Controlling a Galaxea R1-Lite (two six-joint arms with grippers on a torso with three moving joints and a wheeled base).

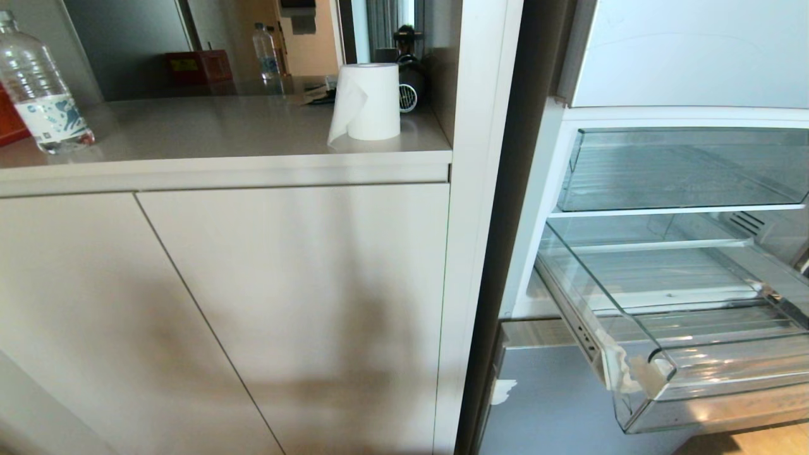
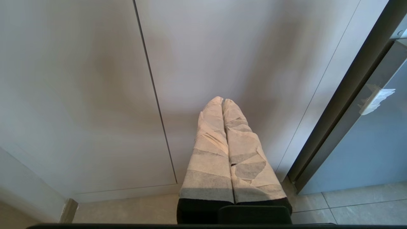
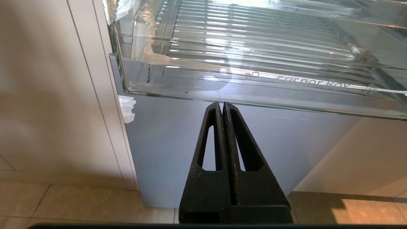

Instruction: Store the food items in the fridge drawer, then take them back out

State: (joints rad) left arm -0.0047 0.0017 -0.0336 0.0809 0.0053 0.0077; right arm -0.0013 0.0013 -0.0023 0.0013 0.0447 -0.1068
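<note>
Clear plastic fills my head view's right side: the fridge drawer (image 1: 695, 354) stands pulled out and bare of fruit, a whitish patch on its front corner, with another clear bin (image 1: 682, 170) above it. On the desk (image 1: 208, 136) to the left I see a paper roll (image 1: 368, 101) and a water bottle (image 1: 39, 88).

In my left wrist view, the left end effector (image 2: 222, 101), wrapped in pale tape, has its fingers pressed together before the cabinet doors (image 2: 95, 95).

In my right wrist view, the right end effector (image 3: 222, 104) is pinched together on nothing, its tips just below the drawer's front lip.
</note>
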